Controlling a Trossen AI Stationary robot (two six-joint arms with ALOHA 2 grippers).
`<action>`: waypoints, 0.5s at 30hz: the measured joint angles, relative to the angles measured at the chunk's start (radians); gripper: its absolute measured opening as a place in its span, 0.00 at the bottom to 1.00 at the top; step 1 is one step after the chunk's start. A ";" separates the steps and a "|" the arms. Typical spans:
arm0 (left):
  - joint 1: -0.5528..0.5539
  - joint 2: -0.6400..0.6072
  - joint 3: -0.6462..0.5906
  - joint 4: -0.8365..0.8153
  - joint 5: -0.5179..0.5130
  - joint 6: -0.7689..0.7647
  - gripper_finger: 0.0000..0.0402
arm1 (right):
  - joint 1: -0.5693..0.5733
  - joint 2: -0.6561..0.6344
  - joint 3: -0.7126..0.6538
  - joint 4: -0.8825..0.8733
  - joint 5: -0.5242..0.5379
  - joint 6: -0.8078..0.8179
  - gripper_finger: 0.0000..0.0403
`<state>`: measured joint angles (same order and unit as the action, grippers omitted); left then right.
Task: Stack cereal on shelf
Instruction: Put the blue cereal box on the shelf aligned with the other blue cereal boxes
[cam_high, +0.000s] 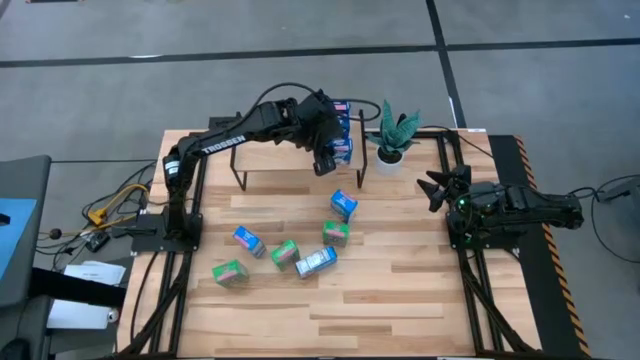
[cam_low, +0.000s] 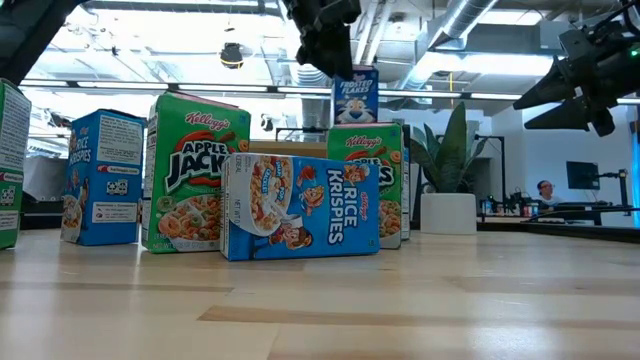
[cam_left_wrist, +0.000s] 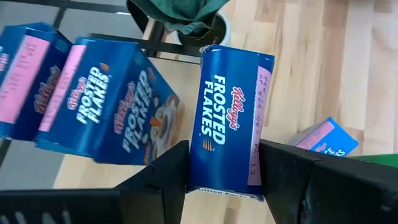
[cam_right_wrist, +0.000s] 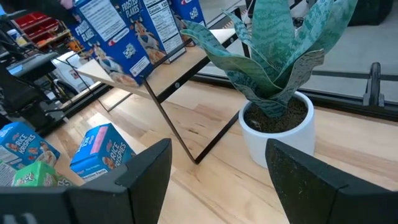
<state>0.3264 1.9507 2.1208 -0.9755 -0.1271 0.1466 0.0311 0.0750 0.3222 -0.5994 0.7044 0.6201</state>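
The left hand (cam_left_wrist: 221, 165) gripped a Frosted Flakes box (cam_left_wrist: 229, 118) over the shelf (cam_high: 270, 152), two Frosted Flakes boxes (cam_left_wrist: 112, 106) already there; six boxes (cam_high: 300, 245) remained on the table (cam_high: 400, 300), while the right hand (cam_right_wrist: 214, 180), at three o'clock, waited open and empty.

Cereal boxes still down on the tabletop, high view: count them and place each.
6. One stands nearest the shelf, one just below it, then and trailing toward the left arm's side. None looks hidden.

Bright even overhead light, soft faint shadows, ceiling glare in low view, foreground tabletop blurred
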 joint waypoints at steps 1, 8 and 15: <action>0.000 0.000 0.000 0.002 -0.010 0.000 0.39 | 0.000 0.000 0.000 0.000 0.000 0.000 0.71; 0.002 0.000 0.000 -0.002 -0.012 0.007 0.39 | 0.000 0.000 0.000 0.000 0.000 0.000 0.71; 0.002 0.000 0.000 -0.002 -0.016 0.007 0.39 | 0.000 0.000 0.000 0.000 0.000 0.000 0.71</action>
<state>0.3279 1.9507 2.1208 -0.9775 -0.1434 0.1536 0.0311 0.0750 0.3222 -0.5991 0.7048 0.6201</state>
